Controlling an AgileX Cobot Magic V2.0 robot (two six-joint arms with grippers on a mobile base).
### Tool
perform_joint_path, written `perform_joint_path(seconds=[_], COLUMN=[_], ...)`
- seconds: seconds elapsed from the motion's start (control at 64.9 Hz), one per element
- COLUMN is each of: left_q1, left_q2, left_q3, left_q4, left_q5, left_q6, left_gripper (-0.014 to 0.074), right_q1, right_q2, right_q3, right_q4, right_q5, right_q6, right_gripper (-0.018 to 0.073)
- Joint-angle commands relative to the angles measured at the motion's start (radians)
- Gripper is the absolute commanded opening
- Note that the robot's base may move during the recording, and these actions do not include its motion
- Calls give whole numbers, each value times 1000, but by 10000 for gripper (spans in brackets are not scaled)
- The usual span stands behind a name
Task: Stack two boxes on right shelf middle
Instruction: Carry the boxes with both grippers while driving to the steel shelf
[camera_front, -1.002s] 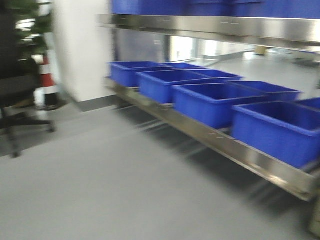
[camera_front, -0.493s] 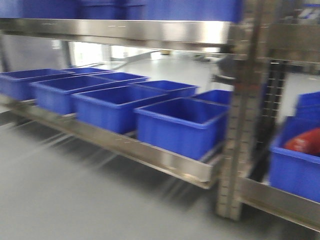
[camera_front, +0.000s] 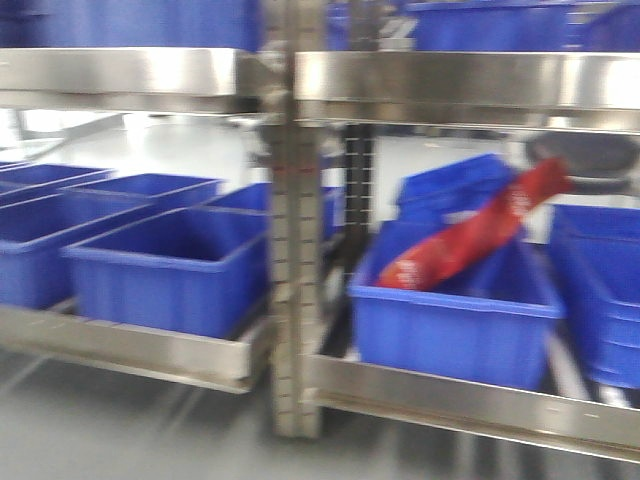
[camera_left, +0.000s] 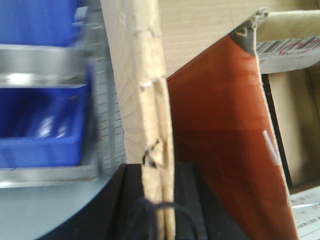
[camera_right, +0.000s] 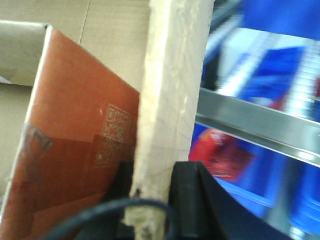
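Both grippers hold a brown corrugated cardboard box by its upright side walls. My left gripper (camera_left: 157, 172) is shut on the pale raw edge of one wall (camera_left: 150, 100). My right gripper (camera_right: 155, 172) is shut on the opposite wall (camera_right: 172, 75). Between the walls lies a reddish-brown box (camera_left: 225, 140), whose face carries a printed code square (camera_right: 117, 122). In the front view the box and both grippers are out of sight. The steel shelf rack fills that view, with a shiny upper lip (camera_front: 470, 85) and a lower lip (camera_front: 470, 405) on its right bay.
A perforated grey upright (camera_front: 295, 250) splits the rack into two bays. Blue bins (camera_front: 170, 265) line the lower left level. In the right bay a blue bin (camera_front: 450, 325) holds a red bag (camera_front: 470, 240). More blue bins (camera_front: 490, 25) stand on the level above.
The front view has swept right along the rack: the row of blue bins slid left, and the upright and the right bay with the red bag came into view.
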Motion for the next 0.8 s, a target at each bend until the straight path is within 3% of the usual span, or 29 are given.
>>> perform_joint_path(seconds=[0.0,0.786], left_q1=[4,4], left_q2=[-12,-12], left_q3=[-7,-7], left_q4=[40,40], left_q5=[-31,-31], left_q6=[4,4], left_gripper=[-111,-111], right_q1=[-10,-10], right_q2=[-17,-17], right_q3=[-14,-14], right_q4=[-41,-41], right_q5=[-71,-71], right_q6=[-11,-11], right_gripper=[-154,-154])
